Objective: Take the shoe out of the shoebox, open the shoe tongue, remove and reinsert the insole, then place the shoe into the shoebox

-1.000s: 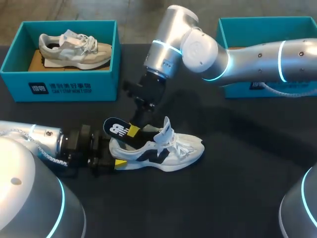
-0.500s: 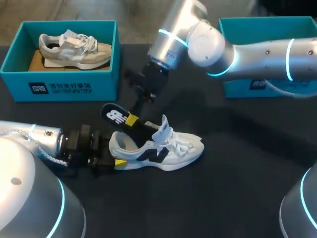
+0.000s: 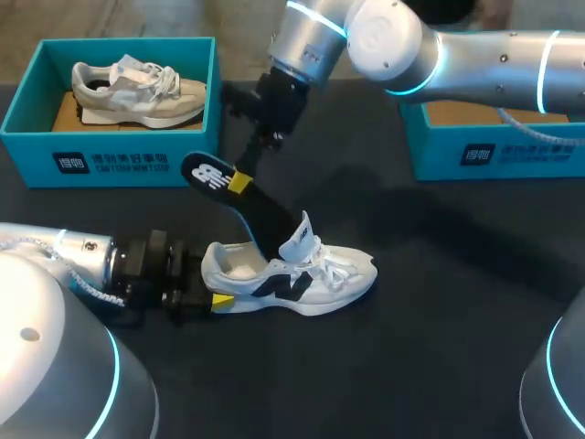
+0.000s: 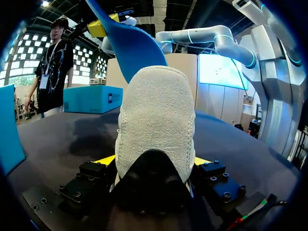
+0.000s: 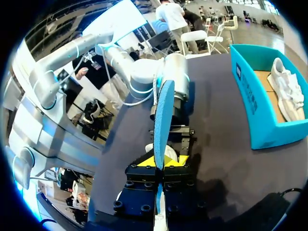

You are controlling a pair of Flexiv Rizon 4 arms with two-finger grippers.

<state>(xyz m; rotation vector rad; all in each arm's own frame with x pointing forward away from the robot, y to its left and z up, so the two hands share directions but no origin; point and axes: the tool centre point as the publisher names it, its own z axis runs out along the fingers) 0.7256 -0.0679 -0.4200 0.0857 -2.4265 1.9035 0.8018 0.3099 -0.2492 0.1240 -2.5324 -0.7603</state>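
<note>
Our left gripper [image 3: 212,285] is clamped on the heel of the white mesh sneaker with a dark side logo [image 3: 302,274], which stands on its sole on the black worktop [image 3: 439,347]. Our right gripper [image 3: 239,181] pinches the heel end of the dark blue foam insole [image 3: 265,215]. The insole slants up from the sneaker, its lower end at the opening. 2 teal cardboard shoeboxes sit well apart, one to the left and one to the right.
</note>
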